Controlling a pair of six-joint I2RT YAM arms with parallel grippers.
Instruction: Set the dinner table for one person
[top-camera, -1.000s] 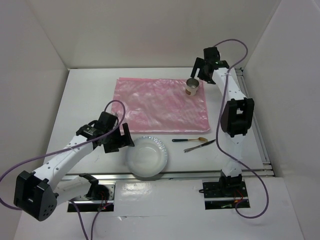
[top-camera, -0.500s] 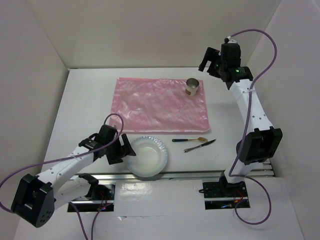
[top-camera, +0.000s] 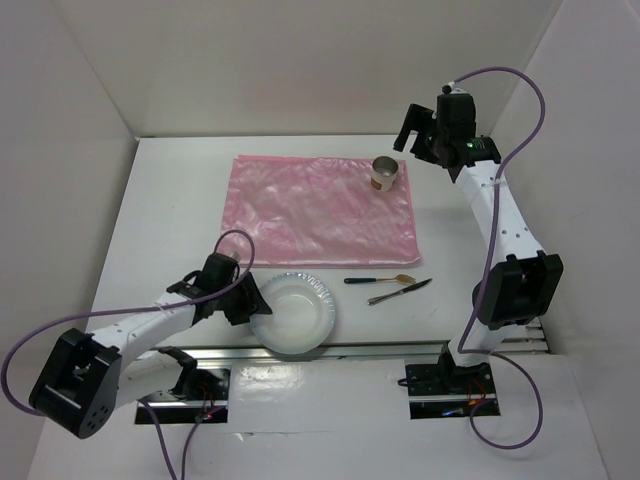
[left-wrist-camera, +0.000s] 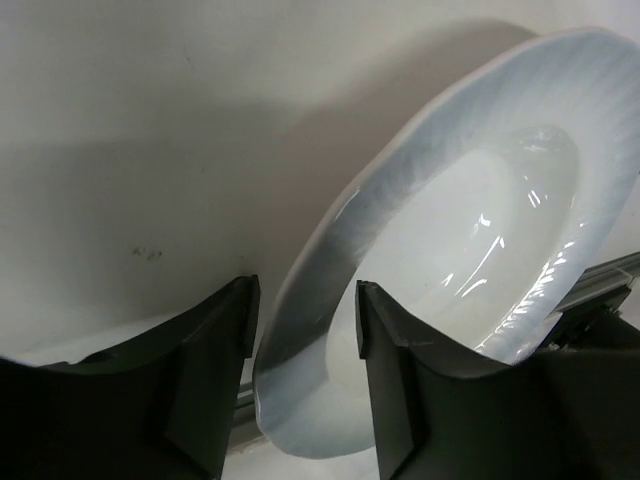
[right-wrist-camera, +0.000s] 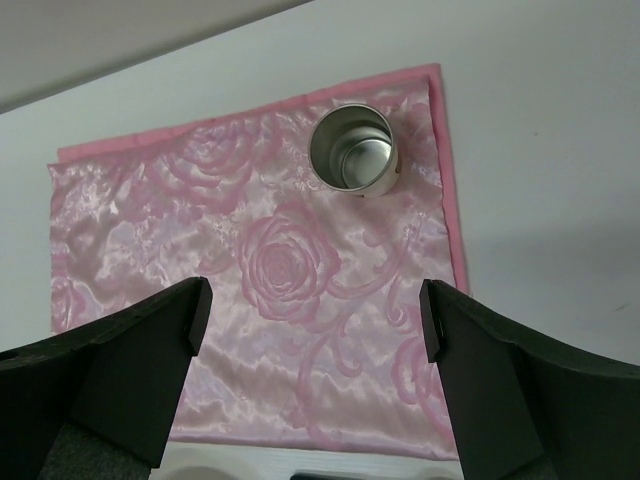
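Observation:
The white dinner table carries a shiny pink mat with a metal cup upright on its back right corner. A white plate lies near the front edge. My left gripper is half open and closing, its jaws on either side of the plate's left rim. My right gripper is open and empty, raised behind and right of the cup. In the right wrist view the gripper hangs over the mat, with the cup beyond it.
A gold spoon with a dark handle and a second dark-handled utensil lie on the table right of the plate. White walls enclose the table on three sides. A metal rail runs along the front edge.
My left gripper has slid down and nearer, bringing its jaws round the plate's left rim. My right gripper has risen and drawn back from the cup, which stays on the mat.

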